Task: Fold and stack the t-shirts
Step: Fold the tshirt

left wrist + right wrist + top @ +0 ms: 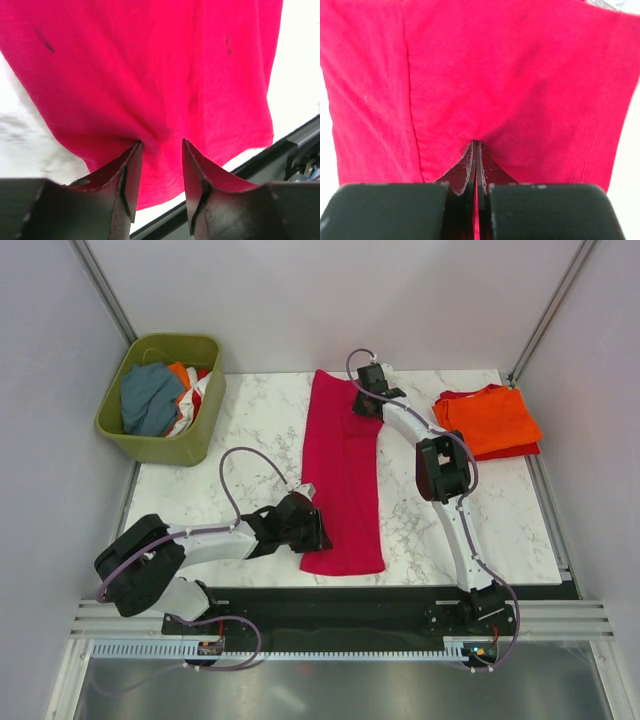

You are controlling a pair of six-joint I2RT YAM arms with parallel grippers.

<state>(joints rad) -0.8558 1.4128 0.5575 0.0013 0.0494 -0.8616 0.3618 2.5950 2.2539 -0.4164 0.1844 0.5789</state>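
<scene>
On the white marbled desk (260, 420), I see the long magenta-pink cloth t-shirt (342, 480) stretched mid-desk, with a folded bright orange t-shirt (490, 420) at right. My right end effector (476, 144) is clamped on the magenta shirt's far end. My left end effector (160, 145) gapes at its near hem.

The magenta-pink t-shirt (150, 65) covers a small part of the white tabletop (300, 75), its hem lying by the near edge. The left end effector (161, 144) rests on it, fingers (127, 172) parted, with cloth puckered between the tips.
</scene>
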